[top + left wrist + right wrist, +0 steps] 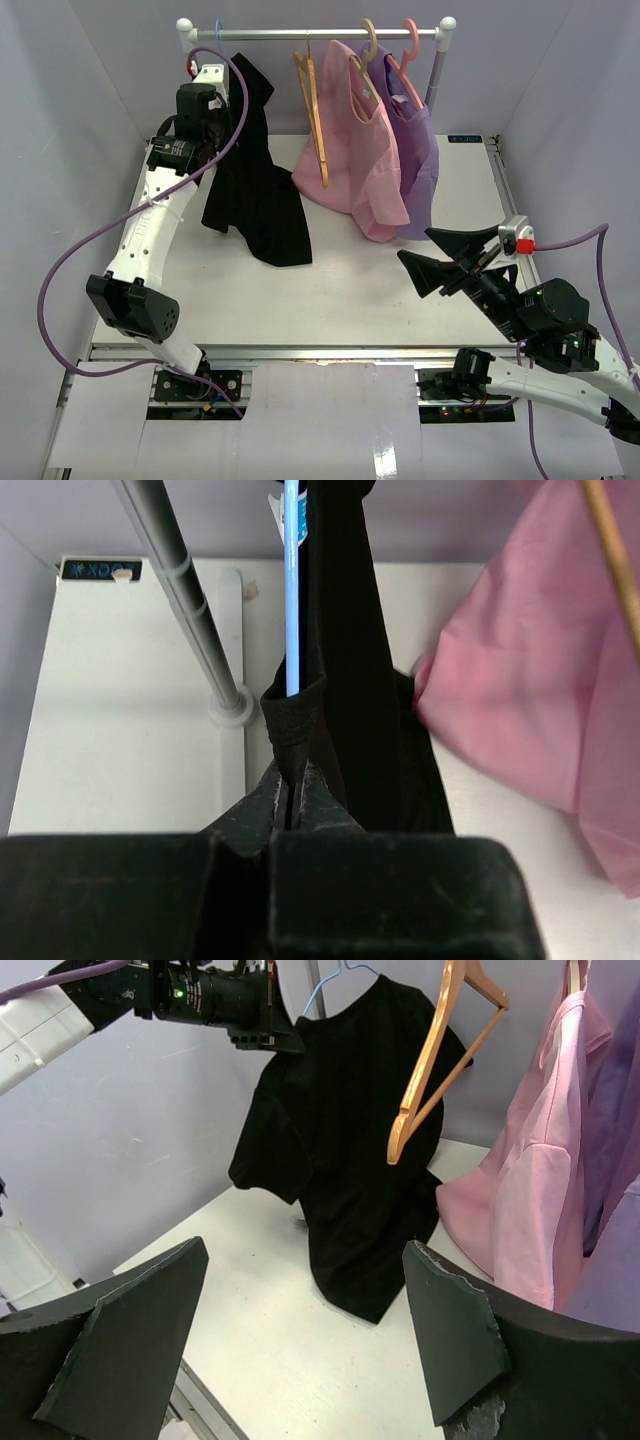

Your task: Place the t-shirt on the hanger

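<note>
The black t-shirt (255, 190) hangs on the light-blue hanger (292, 580) at the left end of the rail, its lower hem lying on the table. The hanger's hook shows in the right wrist view (332, 980), above the shirt (350, 1160). My left gripper (225, 100) is raised beside the shirt's left shoulder and shut on a fold of black fabric (295, 720), with the blue hanger wire running into that fold. My right gripper (455, 260) is open and empty, high over the right side of the table, facing the shirt (300, 1330).
The rack's rail (330, 34) spans the back of the table, and its left post (185, 610) stands close to my left gripper. A bare tan hanger (315, 110), a pink garment (360, 170) and a purple garment (420, 150) hang to the right of the shirt. Grey walls enclose the table.
</note>
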Action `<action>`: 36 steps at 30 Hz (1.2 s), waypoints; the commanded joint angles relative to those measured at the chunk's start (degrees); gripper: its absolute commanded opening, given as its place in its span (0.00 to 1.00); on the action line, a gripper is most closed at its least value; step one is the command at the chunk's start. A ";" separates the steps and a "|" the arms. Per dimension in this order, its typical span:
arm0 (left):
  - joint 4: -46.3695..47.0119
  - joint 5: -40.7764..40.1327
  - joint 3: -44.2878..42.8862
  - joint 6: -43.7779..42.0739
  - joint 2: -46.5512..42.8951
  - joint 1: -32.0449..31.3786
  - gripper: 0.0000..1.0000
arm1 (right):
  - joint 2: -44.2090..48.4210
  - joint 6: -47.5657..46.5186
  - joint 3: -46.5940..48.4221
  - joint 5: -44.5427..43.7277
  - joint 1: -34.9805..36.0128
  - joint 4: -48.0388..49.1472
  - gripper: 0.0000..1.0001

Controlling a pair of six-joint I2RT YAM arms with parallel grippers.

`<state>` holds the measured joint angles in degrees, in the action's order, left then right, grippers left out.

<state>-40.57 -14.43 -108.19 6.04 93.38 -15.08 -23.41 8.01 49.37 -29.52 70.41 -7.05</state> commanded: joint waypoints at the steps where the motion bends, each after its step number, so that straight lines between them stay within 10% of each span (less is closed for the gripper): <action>1: 5.32 3.87 3.81 -1.03 -4.92 0.89 0.00 | 0.56 0.12 -0.60 -1.25 0.08 2.57 0.86; 3: 5.10 4.93 4.57 -1.30 -5.13 0.94 0.10 | 0.57 0.07 -0.66 -1.55 0.06 2.57 0.86; 6: 3.50 5.37 4.57 -1.56 -6.09 1.01 0.54 | 0.68 -0.02 -0.60 -1.99 0.08 2.48 0.86; 14: -0.08 11.64 2.71 -0.47 -15.69 0.93 0.89 | -0.28 -0.03 0.30 -5.82 0.08 1.34 0.92; 24: 17.53 44.31 33.63 11.29 -36.59 0.42 0.98 | -7.83 5.58 0.88 -12.10 -0.01 -5.15 0.90; 36: 29.00 55.52 60.10 16.90 -57.54 -0.22 0.98 | -9.87 9.84 -3.18 -15.29 0.02 -7.73 0.90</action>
<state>-17.51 35.00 -48.92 20.94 40.29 -15.11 -33.11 15.77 46.97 -42.91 70.41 -15.17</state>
